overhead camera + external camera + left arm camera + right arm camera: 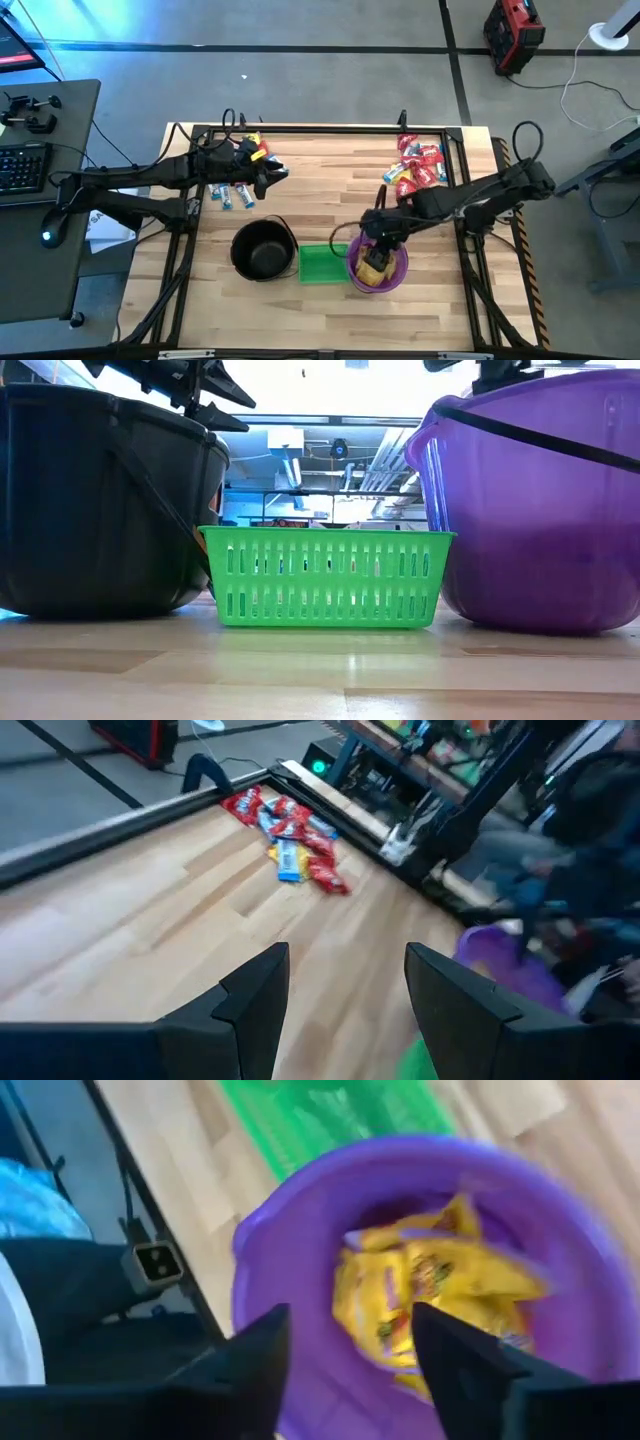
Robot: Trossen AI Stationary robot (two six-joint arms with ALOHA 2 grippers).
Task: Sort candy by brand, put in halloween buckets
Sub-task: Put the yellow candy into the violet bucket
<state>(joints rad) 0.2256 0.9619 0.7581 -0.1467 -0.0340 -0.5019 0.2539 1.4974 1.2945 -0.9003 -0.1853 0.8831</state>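
Three halloween buckets stand in a row near the table's front edge: a round black pail, a square green basket and a round purple bucket. Yellow candy lies inside the purple bucket. My right gripper hangs open just above that bucket, pointing down, nothing between its fingers. A pile of red and blue-and-white candy lies at the far right, blue candy at the left, and yellow and red pieces at the far left. My left gripper hovers open over the table's left part.
A dark metal frame runs around the tabletop. Bare wood lies between the candy piles in the table's middle. A desk with a keyboard stands left of the table. The right arm reaches in from the right edge.
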